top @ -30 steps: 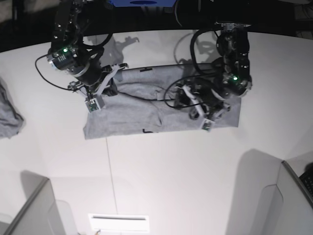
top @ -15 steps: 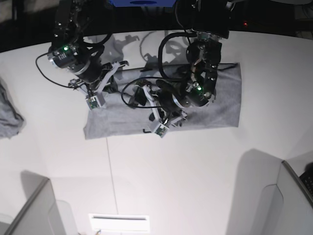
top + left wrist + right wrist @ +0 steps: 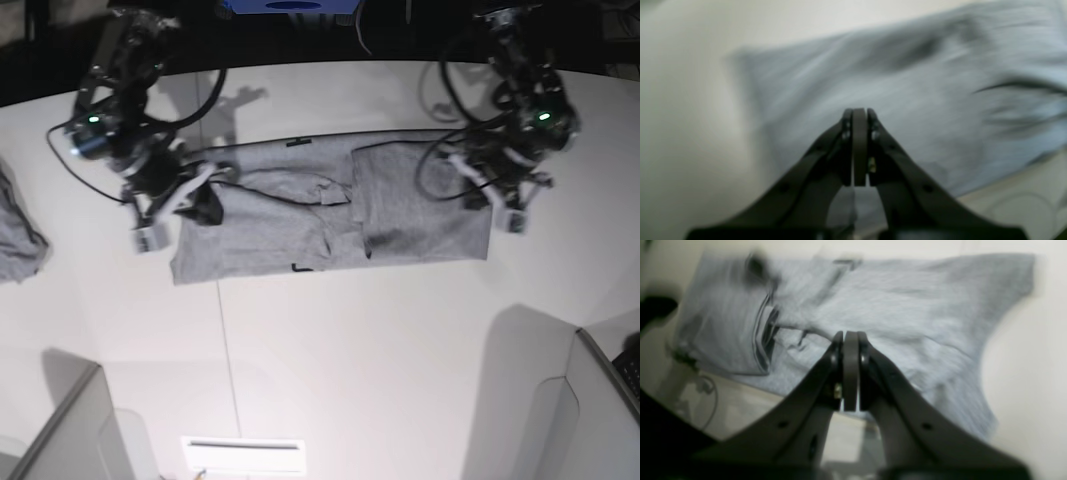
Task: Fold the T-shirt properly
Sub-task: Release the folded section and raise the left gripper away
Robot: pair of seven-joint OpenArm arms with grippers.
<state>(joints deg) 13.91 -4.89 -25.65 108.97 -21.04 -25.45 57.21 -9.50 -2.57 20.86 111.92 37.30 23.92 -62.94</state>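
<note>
Grey T-shirt [image 3: 330, 215] lies partly folded on the white table [image 3: 350, 360], both shut pincers empty beside its ends.

T-shirt [image 3: 330, 215]: one, grey, partly folded across the far middle of the desk
Grey cloth [image 3: 18, 235]: one bunched piece, at the left edge of the desk
Robot arms: two, one at each far corner
left claw [image 3: 855, 115]: one
right claw [image 3: 850, 336]: one
desk [image 3: 350, 350]: one, white
White label plate [image 3: 243, 455]: one, at the near edge
</note>
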